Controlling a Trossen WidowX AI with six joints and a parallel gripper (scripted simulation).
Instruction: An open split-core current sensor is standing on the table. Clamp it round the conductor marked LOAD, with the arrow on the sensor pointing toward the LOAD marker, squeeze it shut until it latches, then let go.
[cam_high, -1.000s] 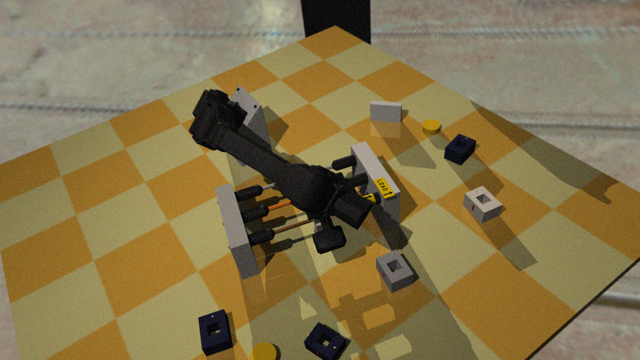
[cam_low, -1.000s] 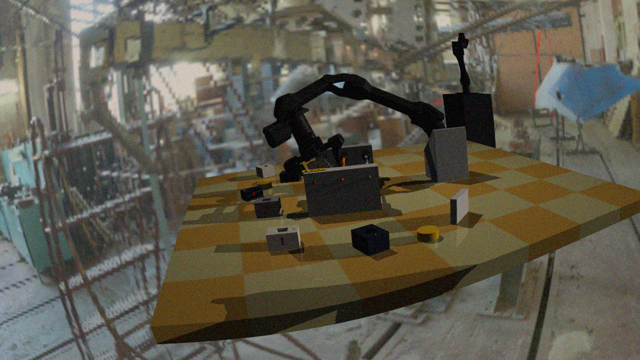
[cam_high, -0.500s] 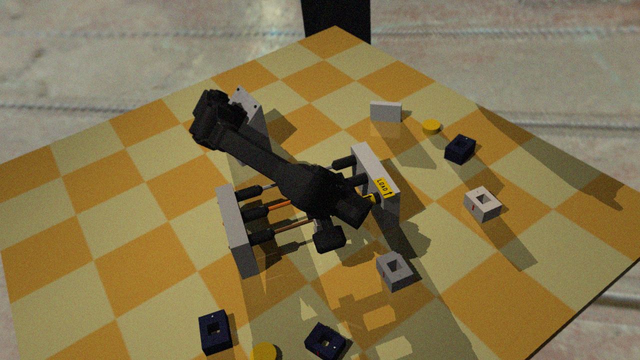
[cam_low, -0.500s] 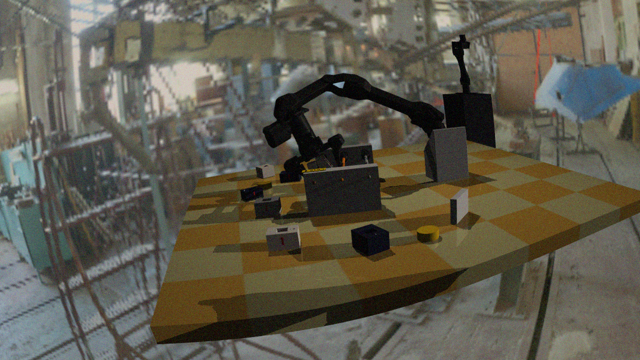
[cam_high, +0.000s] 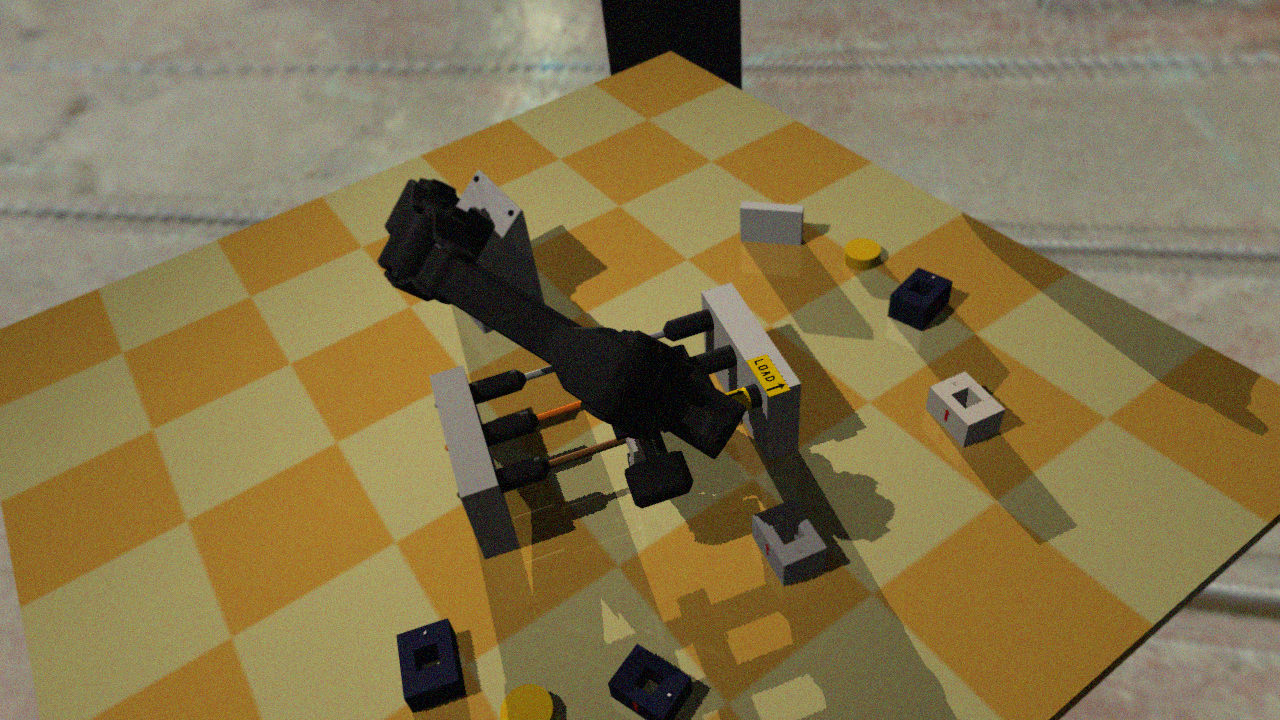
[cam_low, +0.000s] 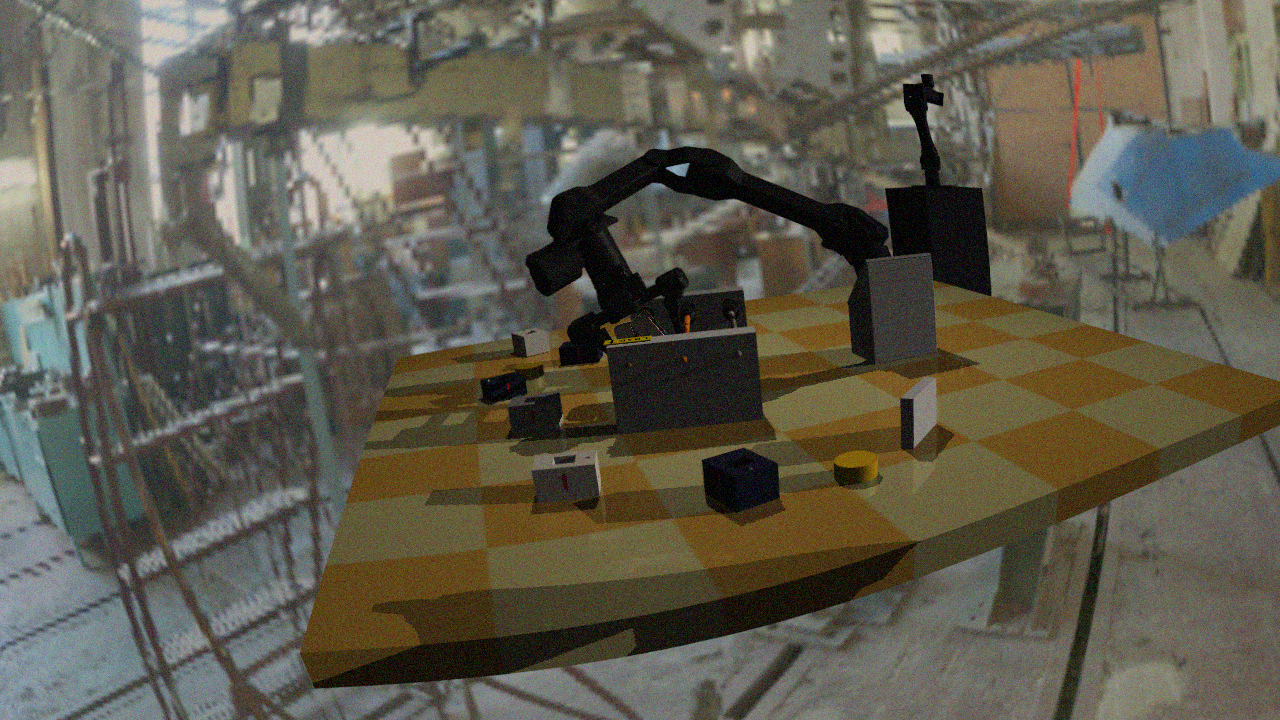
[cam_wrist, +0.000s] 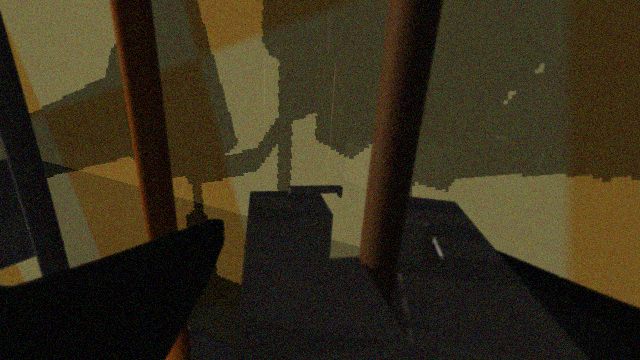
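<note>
The dark sensor (cam_wrist: 285, 240) stands between my fingers in the wrist view, its two halves apart and a small hook on the left one. The brown conductor (cam_wrist: 400, 100) (cam_high: 586, 452) runs down to the gap between the halves; whether it lies fully inside is not clear. It is the conductor beside the yellow LOAD marker (cam_high: 768, 374) (cam_low: 629, 340). My gripper (cam_wrist: 336, 237) (cam_low: 626, 313) is open, one finger on each side of the sensor, low at the conductors. In the top view the arm hides most of the sensor. I cannot make out its arrow.
An orange conductor (cam_wrist: 145, 125) (cam_high: 559, 411) and a grey one run beside the brown one, between two grey end walls (cam_high: 460, 429) (cam_low: 684, 394). A tall grey box (cam_low: 899, 308) stands near the arm. Navy and pale blocks with holes, yellow discs and an upright plate (cam_high: 771, 223) stand around.
</note>
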